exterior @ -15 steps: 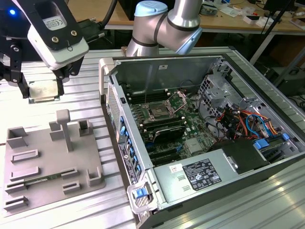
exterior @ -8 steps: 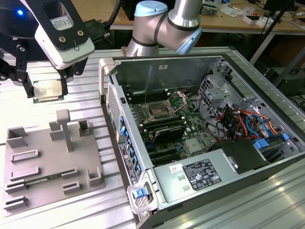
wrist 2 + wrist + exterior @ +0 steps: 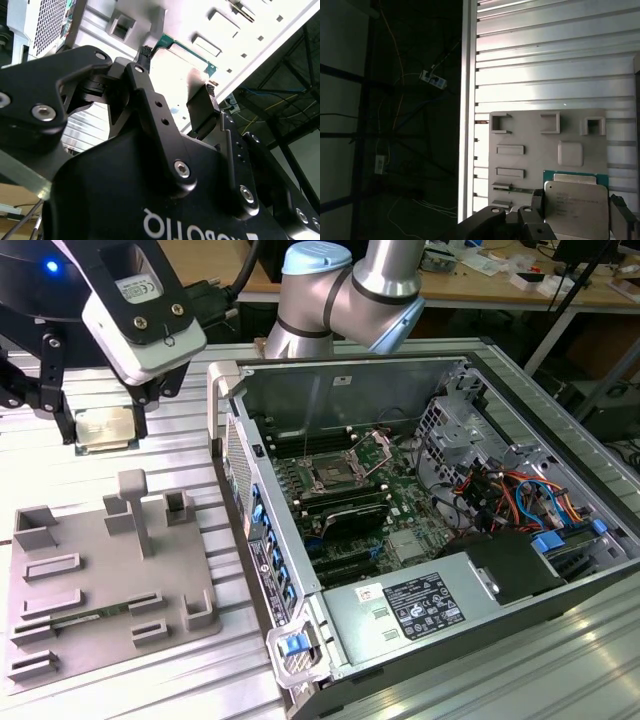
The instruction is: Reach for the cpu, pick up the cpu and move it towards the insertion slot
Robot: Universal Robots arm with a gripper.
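A ribbed aluminium desk [image 3: 560,660] in a cluttered workshop carries a grey fixture plate [image 3: 90,590] and an open computer case [image 3: 340,390]. The cpu [image 3: 105,428], a flat silvery-grey square with a pale rim, hangs clamped between the black jaws above the desk near its far edge, beyond the plate. It is well apart from the insertion slot [image 3: 328,477] inside the case.
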